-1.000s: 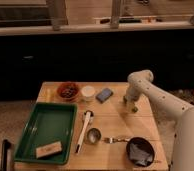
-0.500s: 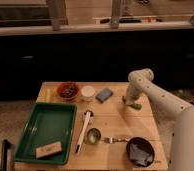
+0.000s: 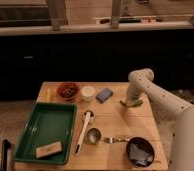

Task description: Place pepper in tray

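A wooden table [image 3: 115,125] is seen below a dark counter front. At its back edge a red bowl [image 3: 68,91] of dark pieces is set, with a white cup [image 3: 88,93] just beside it and a blue-grey sponge [image 3: 104,95] near that. A white brush [image 3: 85,131], a metal measuring spoon [image 3: 93,135] and a fork [image 3: 116,140] are laid mid-table, beside a black bowl [image 3: 139,149] holding something grey.

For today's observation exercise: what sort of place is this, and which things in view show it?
Probably a kitchen-style test area indoors: a wooden table holds a green tray, a fork and a bowl. The gripper is down at the green pepper, by the table's right edge.
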